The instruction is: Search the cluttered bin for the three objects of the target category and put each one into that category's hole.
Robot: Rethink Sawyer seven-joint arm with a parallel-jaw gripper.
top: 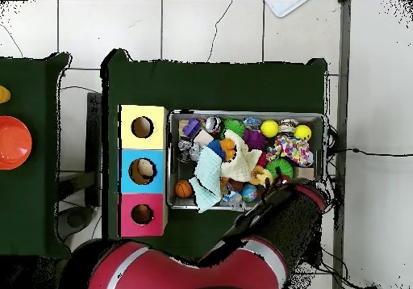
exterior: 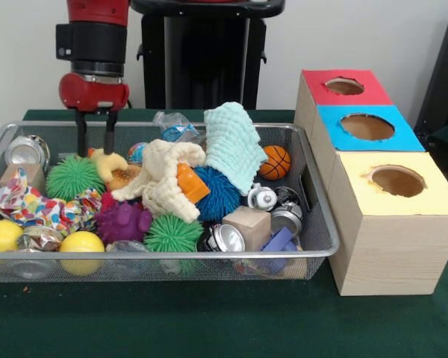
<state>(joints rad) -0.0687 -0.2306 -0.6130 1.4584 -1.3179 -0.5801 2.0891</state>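
Presumably the small tan-and-yellow plush animal (exterior: 113,168) is one of the three objects sought; it lies toward the far left of the bin (exterior: 325,250), half buried between the green spiky ball (exterior: 74,177) and the cream cloth (exterior: 166,181). Its pile looks soft and pale, with a brown toy burger bun beside it; its exact shape cannot be made out. It is judged to be light, squashy and not slippery, so it could be pinched across its rounded upper body, where it stands clear of the clutter. No striped orange plush can be picked out with certainty. The hand (exterior: 94,142) hangs just behind and left of the plush, its two dark fingers parted and pointing down, with nothing held between them. The hole (exterior: 344,86) in the red-topped box is well apart, at the far end of the row of boxes to the right of the bin. Everything is carried on the green counter (exterior: 209,321)
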